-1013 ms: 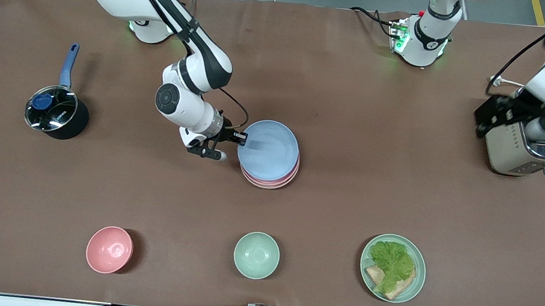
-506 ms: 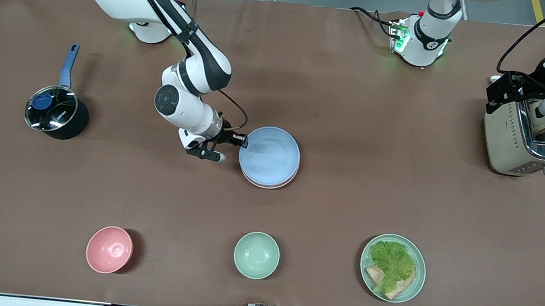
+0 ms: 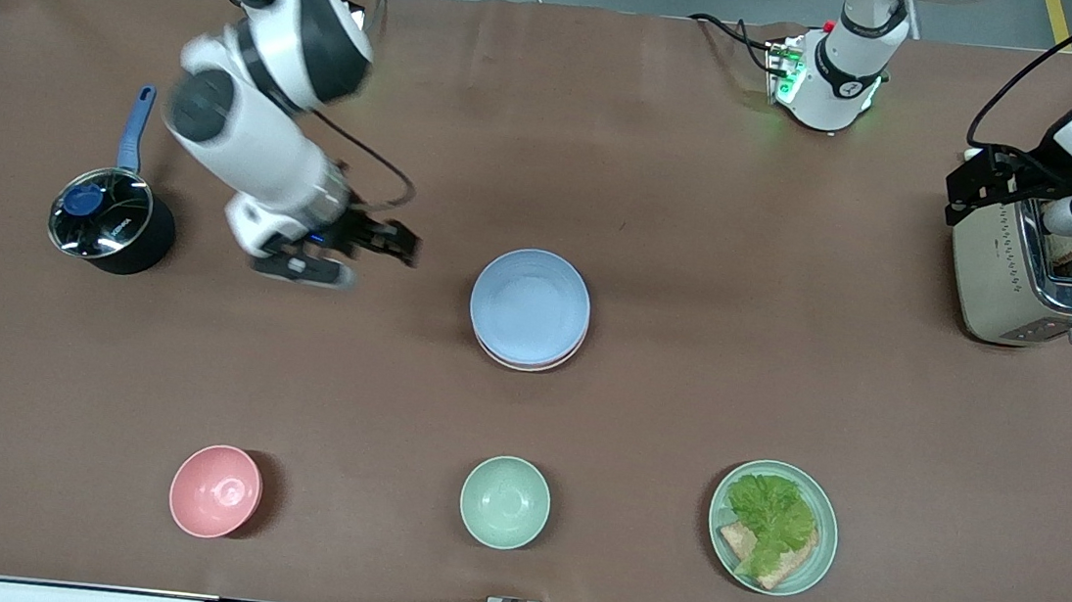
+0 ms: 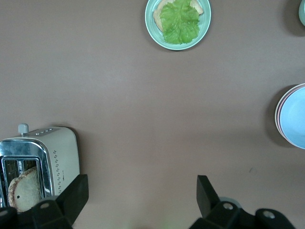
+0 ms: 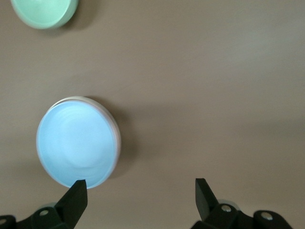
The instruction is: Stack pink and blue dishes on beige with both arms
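Observation:
The blue plate (image 3: 530,303) lies on top of the pink plate (image 3: 535,364), of which only a thin rim shows, at mid-table. The beige plate is beneath them, its pale rim just showing. My right gripper (image 3: 401,247) hangs open and empty over bare table between the stack and the saucepan. In the right wrist view the blue plate (image 5: 76,145) lies just off one fingertip (image 5: 76,195) of my right gripper (image 5: 140,195). My left gripper (image 3: 968,190) is open and empty by the toaster. The left wrist view catches the blue plate (image 4: 296,117) at its edge, far from my left gripper (image 4: 142,195).
A toaster (image 3: 1040,276) with bread in it stands at the left arm's end. A black saucepan (image 3: 111,221) sits at the right arm's end. Nearer the front camera are a pink bowl (image 3: 215,490), a mint bowl (image 3: 504,502) and a mint plate (image 3: 815,554) with lettuce.
My right gripper has let go of the blue plate's rim and drawn away toward the saucepan. The blue plate now rests flat on the pink one. The left arm barely shifted.

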`<state>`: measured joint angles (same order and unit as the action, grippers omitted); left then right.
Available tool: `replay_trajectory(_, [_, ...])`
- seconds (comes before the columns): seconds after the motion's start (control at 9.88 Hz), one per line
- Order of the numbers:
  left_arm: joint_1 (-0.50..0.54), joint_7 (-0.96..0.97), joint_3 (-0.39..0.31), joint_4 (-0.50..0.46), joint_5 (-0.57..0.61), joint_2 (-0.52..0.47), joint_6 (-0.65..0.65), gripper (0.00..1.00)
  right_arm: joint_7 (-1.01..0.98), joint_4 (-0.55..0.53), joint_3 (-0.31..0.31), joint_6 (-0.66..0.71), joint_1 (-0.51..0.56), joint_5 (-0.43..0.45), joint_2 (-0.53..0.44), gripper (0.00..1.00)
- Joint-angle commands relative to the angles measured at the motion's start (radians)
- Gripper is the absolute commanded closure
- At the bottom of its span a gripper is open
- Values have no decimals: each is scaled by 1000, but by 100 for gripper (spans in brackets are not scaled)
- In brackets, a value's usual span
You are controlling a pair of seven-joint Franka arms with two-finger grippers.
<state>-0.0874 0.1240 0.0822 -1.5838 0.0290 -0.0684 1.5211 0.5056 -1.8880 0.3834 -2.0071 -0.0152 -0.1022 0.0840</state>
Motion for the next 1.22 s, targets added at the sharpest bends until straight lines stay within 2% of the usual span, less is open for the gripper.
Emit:
replay_trajectory(0.0, [-6, -7, -6, -25, -18, 1, -30, 0, -18, 151, -122, 199, 11, 108, -39, 0])
replay_trajectory(0.3, [-9, -10, -4, -16, -30, -1, -28, 0, -120, 327, -334, 373, 8, 108, -43, 0])
replay_trajectory(0.41, [-5, -12, -4, -16, -40, -10, -30, 0, -137, 380, -377, 427, 8, 108, -43, 0])
replay_trajectory(0.61, [-3, -20, -9, -9, -40, -24, -47, 0, -340, 476, -446, 546, 9, 93, -40, 0])
replay_trajectory(0.71, [1, -32, -13, 11, -40, -19, -47, 0, -370, 480, -468, 551, 15, 87, -38, 0])
replay_trajectory(1.11, [27, -55, -16, 15, -29, -10, -47, 0, -366, 451, -463, 541, 18, 88, -39, 0])
